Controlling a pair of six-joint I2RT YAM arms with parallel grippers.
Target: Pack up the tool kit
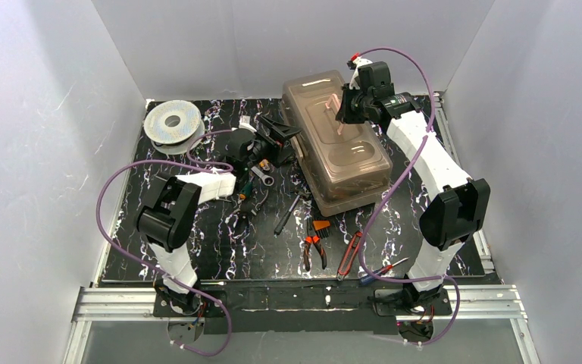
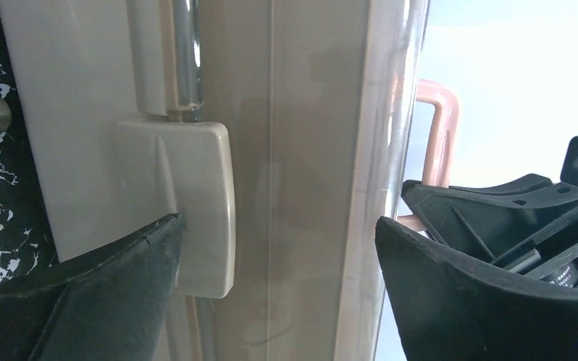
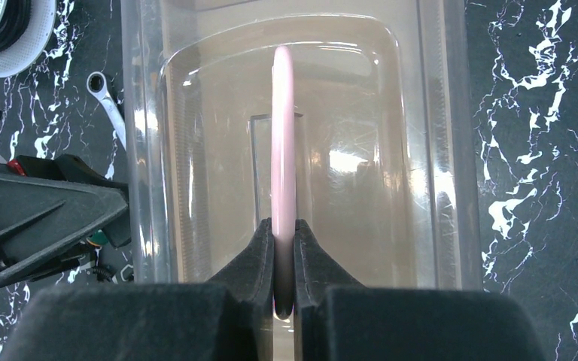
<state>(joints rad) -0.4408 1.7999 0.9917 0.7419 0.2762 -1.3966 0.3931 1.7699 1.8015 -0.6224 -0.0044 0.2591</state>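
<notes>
The tool kit (image 1: 345,155) is a large beige box with a smoky lid, shut, at the back middle of the mat. My right gripper (image 1: 346,112) is shut on its pinkish handle (image 3: 283,135) from above, its pads (image 3: 260,256) pinching the bar over the lid (image 3: 196,150). My left gripper (image 1: 292,144) is open at the box's left long side. In the left wrist view its jaws stand wide apart around the box wall, and the lower finger (image 2: 135,256) is beside the beige latch (image 2: 196,203). The handle (image 2: 440,128) shows there too.
A round grey wire spool (image 1: 172,123) sits at the back left. A wrench (image 1: 261,178) lies near the left gripper. A screwdriver (image 1: 288,212), orange-handled pliers (image 1: 315,239) and a red-handled tool (image 1: 351,252) lie in front of the box.
</notes>
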